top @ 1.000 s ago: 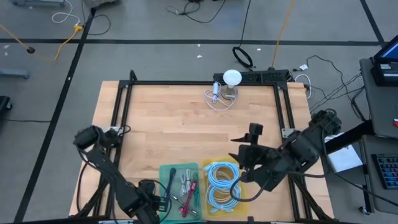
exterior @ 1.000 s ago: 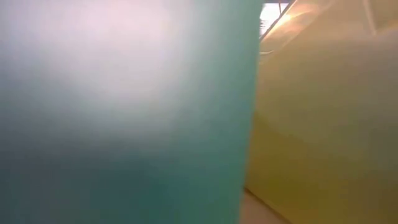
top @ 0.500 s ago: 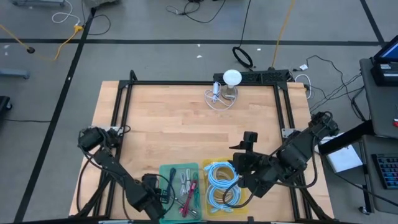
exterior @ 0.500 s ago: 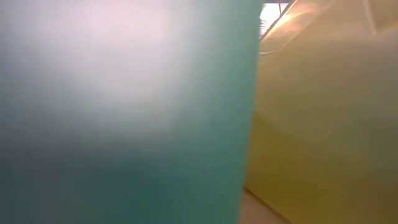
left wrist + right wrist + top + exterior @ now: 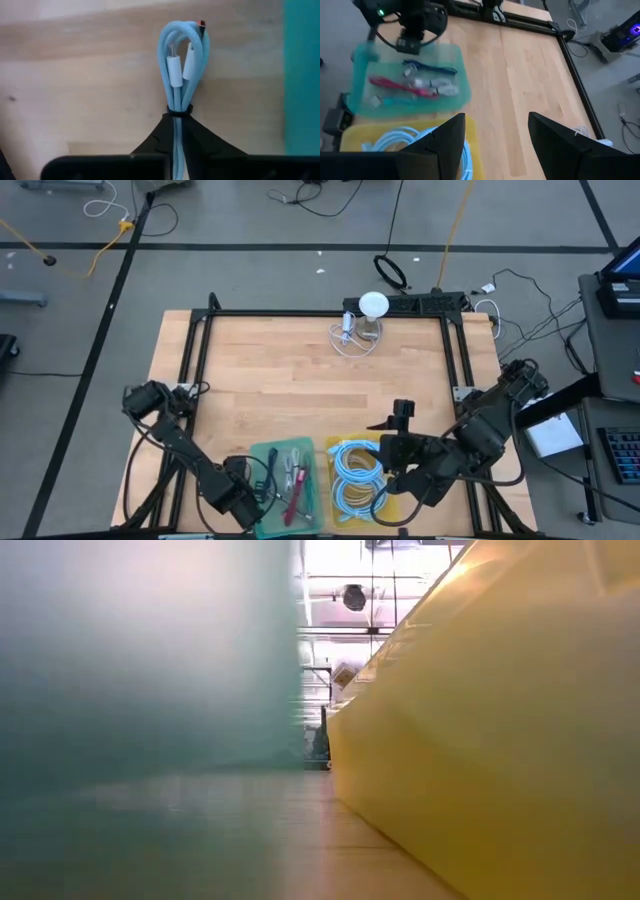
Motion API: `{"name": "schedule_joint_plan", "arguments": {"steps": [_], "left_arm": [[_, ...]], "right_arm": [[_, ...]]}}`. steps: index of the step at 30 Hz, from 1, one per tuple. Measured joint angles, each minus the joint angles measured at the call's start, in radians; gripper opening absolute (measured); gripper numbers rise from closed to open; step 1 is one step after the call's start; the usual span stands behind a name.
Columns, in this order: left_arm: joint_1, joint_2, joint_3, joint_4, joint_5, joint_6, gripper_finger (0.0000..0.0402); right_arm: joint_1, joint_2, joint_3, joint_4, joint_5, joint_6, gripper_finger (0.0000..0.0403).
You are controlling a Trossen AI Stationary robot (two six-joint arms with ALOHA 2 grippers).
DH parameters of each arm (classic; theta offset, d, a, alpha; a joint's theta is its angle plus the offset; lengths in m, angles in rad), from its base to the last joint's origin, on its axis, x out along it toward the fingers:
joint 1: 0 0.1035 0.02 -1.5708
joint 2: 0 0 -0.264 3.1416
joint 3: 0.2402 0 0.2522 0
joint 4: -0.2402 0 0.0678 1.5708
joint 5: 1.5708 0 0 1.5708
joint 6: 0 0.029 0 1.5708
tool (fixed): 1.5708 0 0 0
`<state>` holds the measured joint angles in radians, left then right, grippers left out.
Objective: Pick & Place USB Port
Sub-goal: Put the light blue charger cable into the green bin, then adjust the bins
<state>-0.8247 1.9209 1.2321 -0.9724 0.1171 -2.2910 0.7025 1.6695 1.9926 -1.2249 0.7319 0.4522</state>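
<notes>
My left gripper (image 5: 178,117) is shut on a light blue bundled USB cable (image 5: 181,55) with white plugs, bound by a black tie. In the high view it (image 5: 247,492) sits at the left side of the green tray (image 5: 262,455), which holds several red, blue and grey cables. The green tray's wall (image 5: 301,75) shows beside the held cable. My right gripper (image 5: 496,125) is open and touches nothing. It hovers (image 5: 393,435) by the far right corner of the yellow tray (image 5: 372,442), where coiled light blue cables (image 5: 355,470) lie. My left gripper pinches the light blue cable bundle between its two fingers just behind the black tie (image 5: 179,110). The fingers lie along the bundle. The looped end with the white plugs (image 5: 175,70) sticks out past the fingertips over the wooden table; whether it touches the wood I cannot tell.
A white lamp-like object with a cord (image 5: 366,320) stands at the table's far edge. A black frame (image 5: 200,350) borders the wooden top. Bare wood (image 5: 300,380) fills the middle. In the low view the green wall (image 5: 140,690) and yellow wall (image 5: 500,720) block most of the scene.
The green tray has turned and slid toward the table's left, opening a gap between it and the yellow tray in the low view. My left gripper moved a little toward the far edge beside the tray. My right gripper drifted toward the near edge, above the yellow tray.
</notes>
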Motion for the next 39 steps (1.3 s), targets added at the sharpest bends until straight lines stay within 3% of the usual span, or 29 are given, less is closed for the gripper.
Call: {"name": "schedule_joint_plan", "arguments": {"steps": [6, 13, 16, 18, 24, 28, 33, 39], "left_arm": [[0.0, -0.077, -0.004, -0.022, -0.115, -0.043, 0.0008], [0.026, -0.238, 0.073, -0.011, -0.545, 0.0, 0.0007], [0.068, -0.246, 0.149, -0.009, -0.656, 0.071, 0.0007], [0.105, -0.232, 0.194, -0.002, -0.643, 0.121, 0.0007], [0.208, -0.095, 0.213, 0.008, -0.356, 0.166, 0.0009], [0.222, -0.013, 0.215, 0.055, -0.212, 0.214, 0.004], [0.224, 0.017, 0.214, 0.054, -0.206, 0.222, 0.0076], [0.223, -0.055, 0.214, 0.052, -0.342, 0.25, 0.0083]], "right_arm": [[0.0, -0.001, 0.0, 0.023, 0.0, 0.0, 0.021], [0.003, -0.001, 0.0, 0.025, 0.0, 0.007, 0.021], [0.007, -0.001, 0.0, 0.03, 0.0, 0.007, 0.021], [0.008, -0.001, 0.0, 0.039, 0.0, 0.007, 0.021], [0.007, -0.001, 0.0, 0.047, 0.003, 0.012, 0.021], [0.008, -0.001, 0.0, 0.047, 0.003, 0.019, 0.021], [0.009, -0.001, 0.0, 0.043, 0.001, 0.019, 0.021], [0.004, -0.001, 0.0, 0.006, 0.005, 0.018, 0.021]]}}
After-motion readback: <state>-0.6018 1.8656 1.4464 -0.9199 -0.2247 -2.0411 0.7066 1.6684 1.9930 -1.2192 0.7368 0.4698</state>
